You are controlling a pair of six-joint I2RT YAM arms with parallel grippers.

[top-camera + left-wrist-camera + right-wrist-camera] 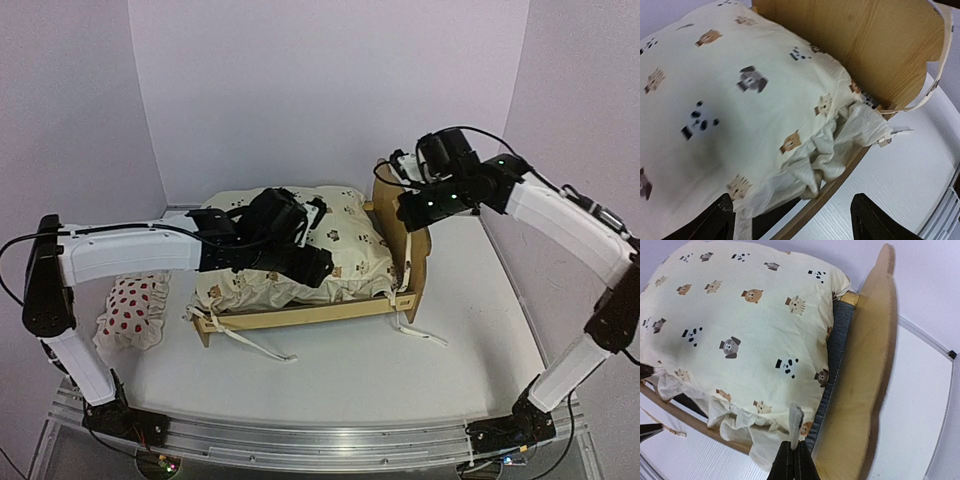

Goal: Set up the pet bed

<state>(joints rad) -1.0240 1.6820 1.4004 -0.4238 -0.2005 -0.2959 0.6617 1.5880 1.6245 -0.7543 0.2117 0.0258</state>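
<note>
Pet bed (300,317) at mid-table (330,390), headboard (865,370) at its right end, cream bear-print cushion (350,235) lying in the frame.
Right gripper (793,452) pinched tight on a thin white tie (796,420) at the cushion's corner beside the headboard. Left gripper (792,212) spread wide over the cushion's ruffled edge and near rail, gripping nothing. Red-spotted pillow (130,310) lies just left of the bed.

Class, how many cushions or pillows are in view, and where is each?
2. The cream animal-print cushion lies in the pet bed; the red-spotted white pillow lies on the table, left of the bed.
</note>
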